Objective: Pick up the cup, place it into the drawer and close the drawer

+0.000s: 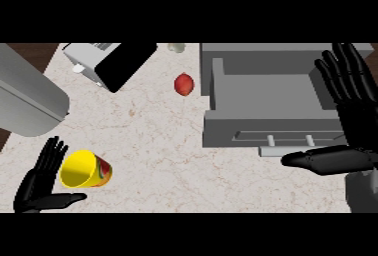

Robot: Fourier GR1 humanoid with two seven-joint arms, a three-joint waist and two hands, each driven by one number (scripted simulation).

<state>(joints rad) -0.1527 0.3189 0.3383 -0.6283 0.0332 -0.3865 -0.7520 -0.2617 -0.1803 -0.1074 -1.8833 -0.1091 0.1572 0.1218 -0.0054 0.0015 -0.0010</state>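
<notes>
One pale marble counter point(162, 150)

cup point(85, 169) — yellow inside, red and green outside | standing upright, mouth facing up | sitting just right of the left hand's point(40, 186) straight fingers, above its thumb || drawer point(275, 107) — grey, standing open, handle at front | lying left of the right hand's point(347, 92) raised fingers
</notes>
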